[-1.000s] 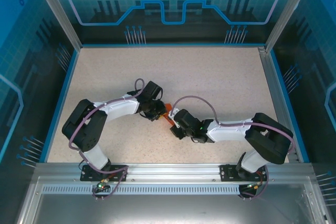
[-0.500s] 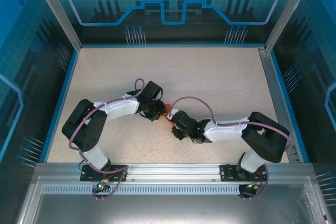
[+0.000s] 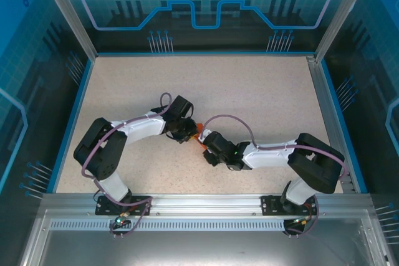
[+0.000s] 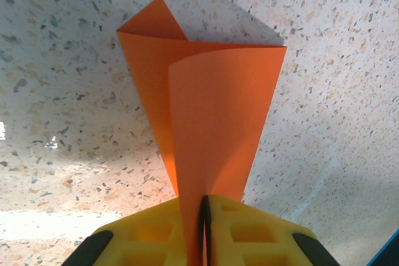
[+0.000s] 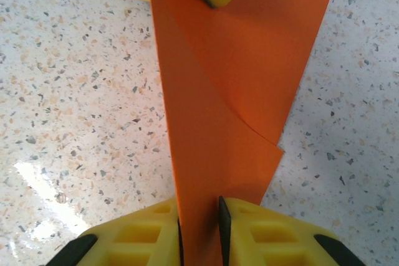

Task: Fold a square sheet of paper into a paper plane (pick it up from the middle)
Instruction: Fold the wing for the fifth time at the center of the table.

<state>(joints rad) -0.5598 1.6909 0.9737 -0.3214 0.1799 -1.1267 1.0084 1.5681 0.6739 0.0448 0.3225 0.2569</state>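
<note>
centrally on the speckled table (image 3: 262, 98), the two arms meet tip to tip at the sheet of paper (image 3: 198, 130), which shows as a small orange sliver between them in the top view. the left gripper (image 4: 204, 207) is clamped on one end of the sheet: its yellow fingers (image 4: 249, 228) press together with the paper edge pinched in the seam. in the left wrist view the paper fans away from the fingers as a creased wedge (one layer lapped over another, a small corner standing behind at the far left). the right gripper (image 5: 199, 210) is still part open around the opposite end, and the sheet runs on edge from its fingers to the left gripper's fingers, above the tabletop.
</note>
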